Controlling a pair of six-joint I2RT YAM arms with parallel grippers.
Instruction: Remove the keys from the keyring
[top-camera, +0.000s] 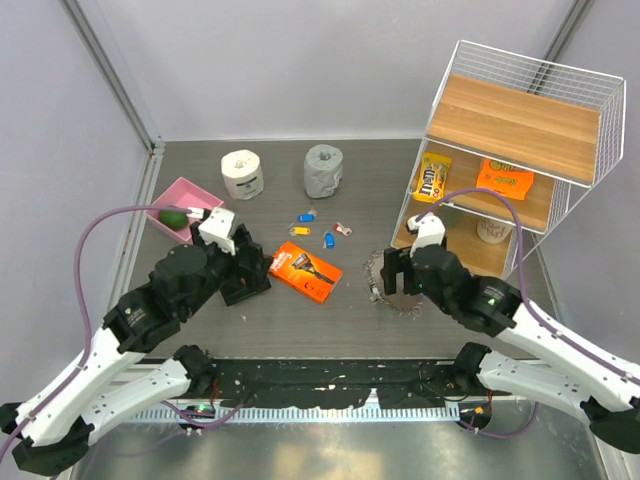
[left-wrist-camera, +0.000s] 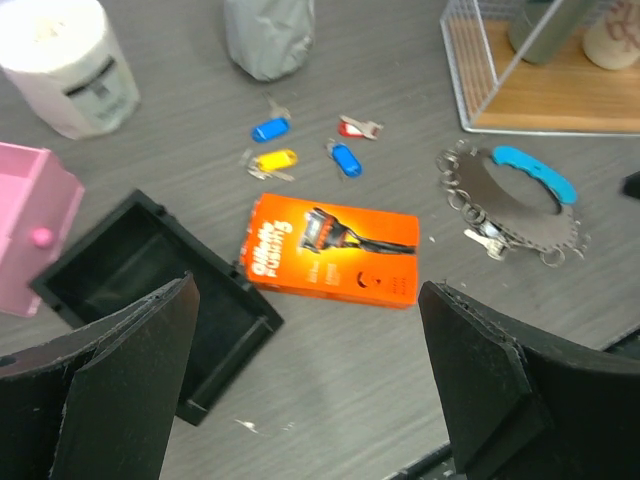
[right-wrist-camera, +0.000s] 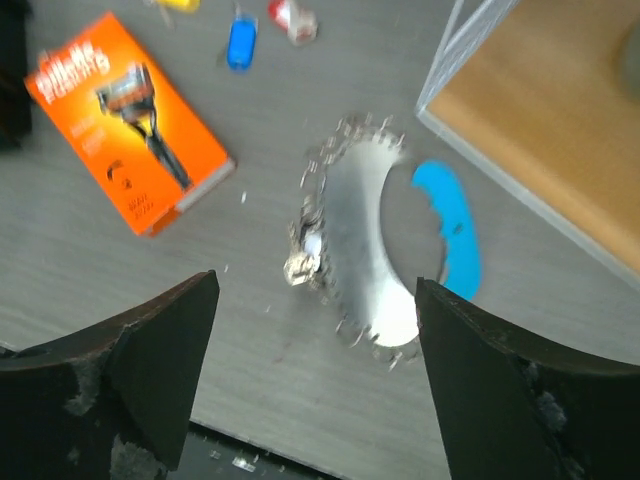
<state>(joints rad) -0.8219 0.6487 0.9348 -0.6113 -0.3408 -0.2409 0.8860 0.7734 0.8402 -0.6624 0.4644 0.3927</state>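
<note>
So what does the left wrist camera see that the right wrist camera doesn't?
Only the left wrist view: the pink box, the white roll, the grey roll and the open left gripper. Only the right wrist view: both fingers of the open right gripper, with the keys close below. Both: the keys, the light-blue keyring, the orange razor box and the wire shelf.

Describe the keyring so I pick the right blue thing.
Find the white wire shelf at the right. By its near-left corner lies a jagged grey circle of keys; the keyring is the slim light-blue crescent along its edge, unlike the stubby loose blue tags.
</note>
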